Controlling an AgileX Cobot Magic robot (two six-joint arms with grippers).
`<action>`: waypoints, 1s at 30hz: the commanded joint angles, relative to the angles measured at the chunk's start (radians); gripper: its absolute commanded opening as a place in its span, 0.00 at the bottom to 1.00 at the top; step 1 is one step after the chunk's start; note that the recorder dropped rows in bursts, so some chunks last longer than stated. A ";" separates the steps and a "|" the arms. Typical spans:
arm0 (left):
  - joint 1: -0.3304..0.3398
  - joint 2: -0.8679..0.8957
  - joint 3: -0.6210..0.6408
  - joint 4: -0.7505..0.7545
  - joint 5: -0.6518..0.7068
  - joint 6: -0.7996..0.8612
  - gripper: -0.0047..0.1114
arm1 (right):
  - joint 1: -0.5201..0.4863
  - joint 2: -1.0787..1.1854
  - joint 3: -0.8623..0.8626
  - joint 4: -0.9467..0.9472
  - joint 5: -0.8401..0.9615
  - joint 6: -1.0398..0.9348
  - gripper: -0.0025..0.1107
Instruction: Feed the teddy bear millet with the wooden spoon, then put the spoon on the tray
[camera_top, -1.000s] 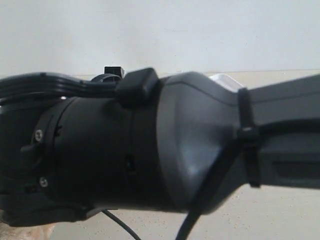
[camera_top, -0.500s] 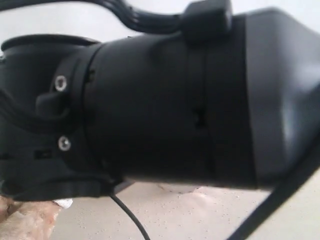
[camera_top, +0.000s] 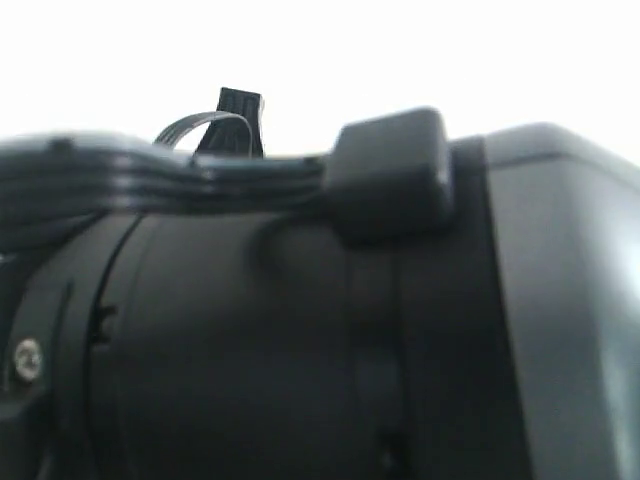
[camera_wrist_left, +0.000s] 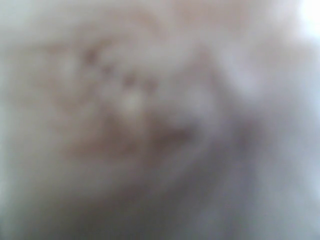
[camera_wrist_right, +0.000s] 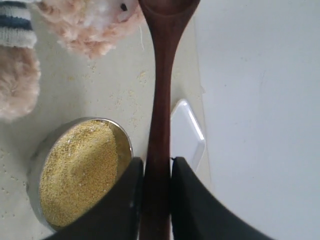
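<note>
The right claw (camera_wrist_right: 157, 163) grips the wooden spoon (camera_wrist_right: 162, 100); it should bring it level to the teddy bear (camera_wrist_right: 90, 25). The left claw is unseen.

A pale speckled tabletop (camera_wrist_right: 107, 75) stands before a plain, bright white wall (camera_top: 400, 50).

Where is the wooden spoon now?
In the right wrist view, the right gripper holds the wooden spoon by its handle, which runs between the millet and the tray; its bowl is by the teddy bear.
</note>
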 joint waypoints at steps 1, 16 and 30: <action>0.002 -0.001 -0.001 -0.018 0.022 0.008 0.08 | 0.015 -0.013 0.006 -0.020 0.014 0.024 0.02; 0.002 -0.001 -0.001 -0.018 0.022 0.008 0.08 | -0.247 -0.261 0.081 0.675 -0.131 -0.056 0.02; 0.002 -0.001 -0.001 -0.018 0.022 0.007 0.08 | -0.528 -0.489 0.517 1.178 -0.496 -0.343 0.02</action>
